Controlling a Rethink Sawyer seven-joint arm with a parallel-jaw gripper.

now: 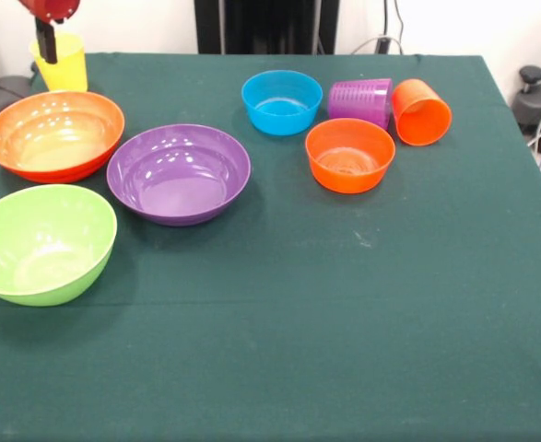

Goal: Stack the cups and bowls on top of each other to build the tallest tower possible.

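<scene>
Yellow cup (61, 63) stands upright, mouth up, directly under the gripper (47, 46), one finger dipping inside; whether it grips, I cannot tell.

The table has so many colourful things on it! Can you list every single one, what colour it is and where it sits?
Big bowls: three; orange far left, purple beside it, green at the near left.
Small bowls: two; blue at the far middle, orange just in front and to its right.
Cups: three; yellow upright at the far left corner, purple and orange lying on their sides at the far right.
Table: one, dark green cloth, under everything.
Gripper: one, red and black, one finger reaching down into the yellow cup.
</scene>
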